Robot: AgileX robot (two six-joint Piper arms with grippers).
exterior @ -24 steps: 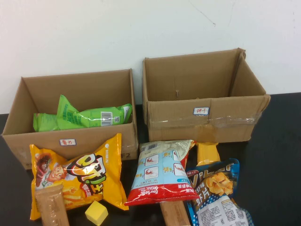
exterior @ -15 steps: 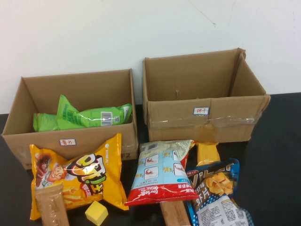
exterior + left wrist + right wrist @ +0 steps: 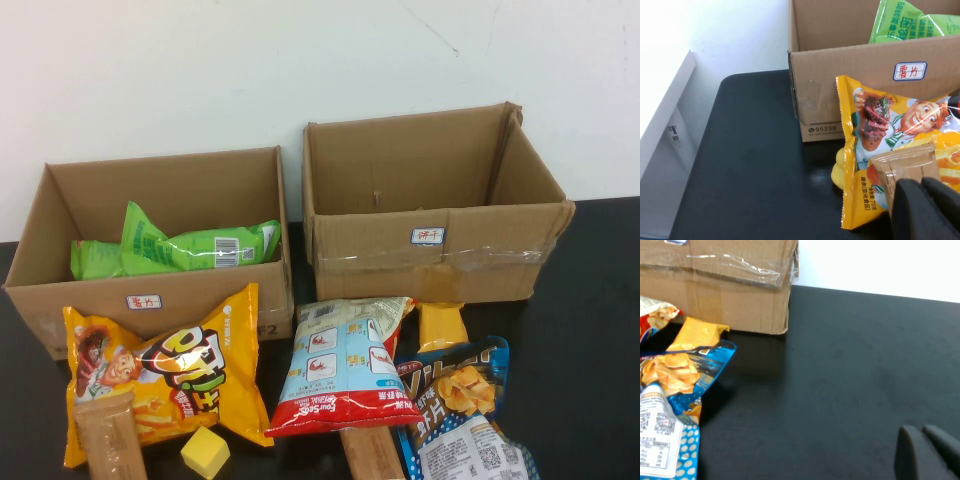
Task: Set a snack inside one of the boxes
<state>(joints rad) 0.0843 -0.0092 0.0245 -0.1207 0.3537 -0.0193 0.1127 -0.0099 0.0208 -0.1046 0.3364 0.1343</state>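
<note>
Cardboard dominates the high view: the left box [image 3: 150, 245], which already has green bags [image 3: 180, 245] in it, stands beside the empty right box [image 3: 435, 215] on the dark counter [image 3: 590, 350], both open-topped so a bag can drop straight in. The snack [image 3: 165, 375], a yellow-orange chip bag, is propped up just in front of the left box, with a brown wafer pack [image 3: 108, 435] overlapping its near corner and a yellow cube [image 3: 205, 452] touching its lower edge; a light-blue-and-red bag [image 3: 340, 370] lies beside it. Neither arm shows here. In the left wrist view the left hand [image 3: 927, 207] sits low by the wafer pack [image 3: 905, 165], fingers together and holding nothing, with the snack [image 3: 880, 125] just beyond it against the left box [image 3: 840, 75]; likely it is poised to open before a grasp. In the right wrist view the right hand [image 3: 925, 452] rests over bare counter [image 3: 850, 370], well apart from the right box [image 3: 715, 285], fingers together and empty, seemingly parked.
</note>
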